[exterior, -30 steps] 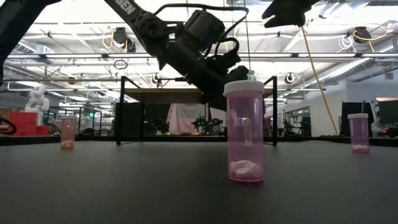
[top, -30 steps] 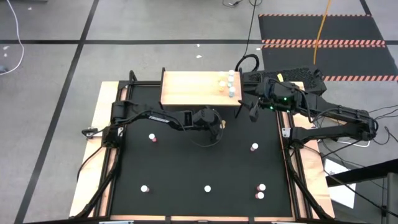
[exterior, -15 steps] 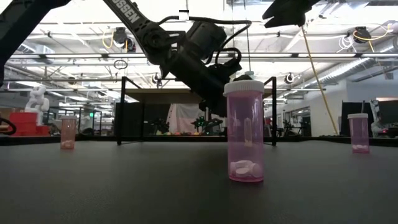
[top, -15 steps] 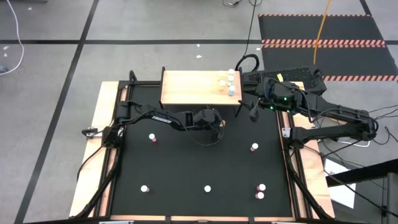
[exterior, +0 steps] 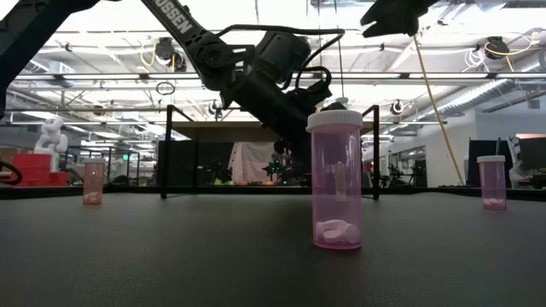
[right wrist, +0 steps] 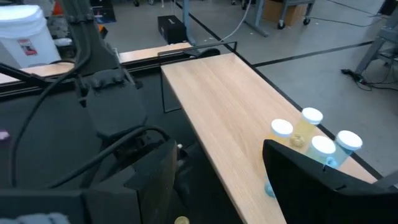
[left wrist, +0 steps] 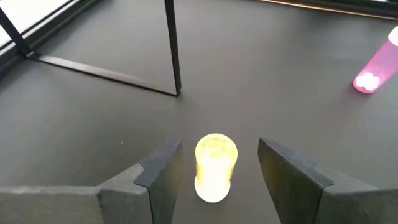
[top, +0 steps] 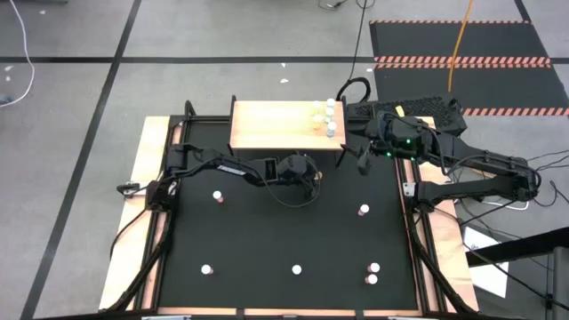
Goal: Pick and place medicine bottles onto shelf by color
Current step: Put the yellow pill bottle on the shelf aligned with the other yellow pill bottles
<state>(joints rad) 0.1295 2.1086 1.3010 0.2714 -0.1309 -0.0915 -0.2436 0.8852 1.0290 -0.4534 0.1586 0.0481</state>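
A small yellow medicine bottle [left wrist: 215, 167] rests on the black mat [top: 267, 231], just in front of the shelf's leg [left wrist: 173, 50]. My left gripper [left wrist: 219, 147] is open. One finger stands on each side of the bottle, and a gap shows on both sides. In the high view the left gripper [top: 313, 178] is low near the shelf's [top: 276, 126] near edge. Several blue and yellow bottles [right wrist: 314, 134] stand together at the shelf's right end [top: 325, 118]. My right gripper [top: 362, 158] hangs open, high beside that end.
Pink bottles stand scattered on the mat: at the left [top: 218, 196], at the right [top: 364, 211], and along the near edge [top: 206, 268] [top: 296, 269] [top: 372, 273]. One pink bottle [exterior: 335, 179] fills the middle of the low view. Thin black shelf legs [exterior: 164, 152] rise from the mat.
My left gripper has dipped slightly toward the mat behind the near pink bottle, then stayed still.
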